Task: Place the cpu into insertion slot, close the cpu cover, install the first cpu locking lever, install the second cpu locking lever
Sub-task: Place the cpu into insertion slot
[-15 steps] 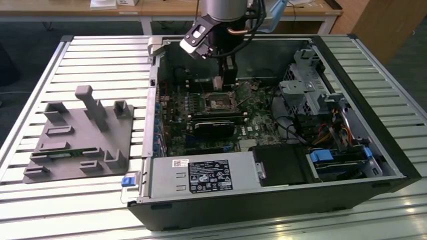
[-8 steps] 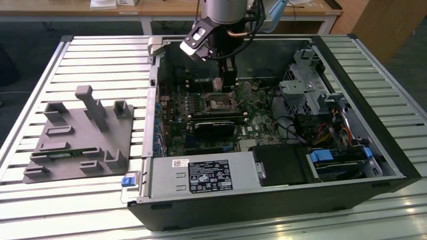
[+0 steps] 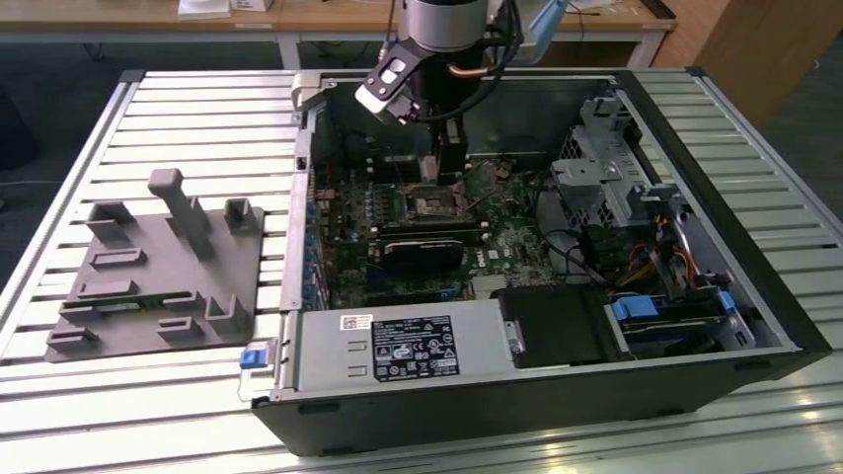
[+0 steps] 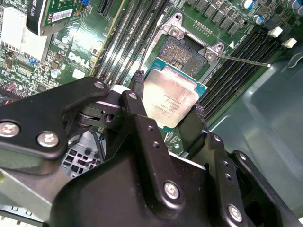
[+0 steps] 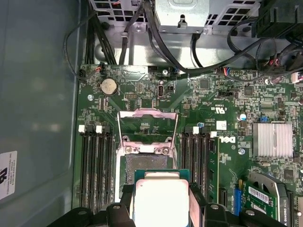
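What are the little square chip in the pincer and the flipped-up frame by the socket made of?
The cpu: apparently a metal lid, matte silver-grey with soft glare, on a green board-like rim. The cpu cover: probably thin sheet steel, bright and bare.

Bright overhead light, shadowed case.
Glare whitens the table slats [image 3: 132, 410] well apart from the claw [image 4: 168, 94]; the cpu [image 4: 171, 100] clamped in it gleams pale, while the case wall [image 5: 38, 94] beside it lies in grey shade.

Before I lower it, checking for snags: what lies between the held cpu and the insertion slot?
Nothing: in both wrist views the stretch from the cpu to the insertion slot is bare; the cpu cover stands open.
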`<act>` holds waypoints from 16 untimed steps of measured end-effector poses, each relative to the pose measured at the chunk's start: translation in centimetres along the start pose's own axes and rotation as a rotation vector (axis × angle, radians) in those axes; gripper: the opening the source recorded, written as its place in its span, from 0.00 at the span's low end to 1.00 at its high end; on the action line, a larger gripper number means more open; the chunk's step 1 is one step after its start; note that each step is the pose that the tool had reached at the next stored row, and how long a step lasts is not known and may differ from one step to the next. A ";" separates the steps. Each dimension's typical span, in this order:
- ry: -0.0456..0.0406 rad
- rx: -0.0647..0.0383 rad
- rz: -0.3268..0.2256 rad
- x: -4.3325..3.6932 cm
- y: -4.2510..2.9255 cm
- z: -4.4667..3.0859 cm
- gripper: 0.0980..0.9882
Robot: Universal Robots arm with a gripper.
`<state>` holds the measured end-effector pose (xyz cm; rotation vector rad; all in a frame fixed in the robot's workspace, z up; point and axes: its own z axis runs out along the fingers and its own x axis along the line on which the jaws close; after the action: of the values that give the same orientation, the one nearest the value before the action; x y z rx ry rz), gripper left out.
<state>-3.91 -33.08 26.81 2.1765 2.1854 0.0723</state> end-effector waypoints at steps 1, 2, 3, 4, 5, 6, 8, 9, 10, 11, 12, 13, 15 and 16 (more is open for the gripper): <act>0.0000 0.000 0.000 0.00 0.00 0.06 0.50; 0.0000 0.000 0.000 0.00 -0.01 0.11 0.50; 0.0000 0.001 0.000 0.00 -0.01 0.17 0.50; 0.0000 0.001 0.000 0.00 -0.02 0.22 0.50; 0.0000 0.001 0.000 0.00 -0.02 0.27 0.50; 0.0001 0.001 0.000 0.00 -0.02 0.31 0.50; -0.0002 0.002 0.000 0.00 -0.03 0.36 0.50; -0.0001 0.002 0.000 0.00 -0.03 0.39 0.50; 0.0000 0.002 0.000 0.00 -0.03 0.41 0.50; 0.0000 0.002 0.000 0.00 -0.03 0.44 0.50; 0.0002 0.002 0.000 0.00 -0.03 0.48 0.50; 0.0001 0.002 0.000 0.00 -0.04 0.51 0.50; 0.0000 0.002 0.000 0.00 -0.04 0.57 0.50; -0.0001 0.002 0.000 0.00 -0.04 0.59 0.50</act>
<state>-3.91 -33.08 26.22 2.1775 2.1865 0.0700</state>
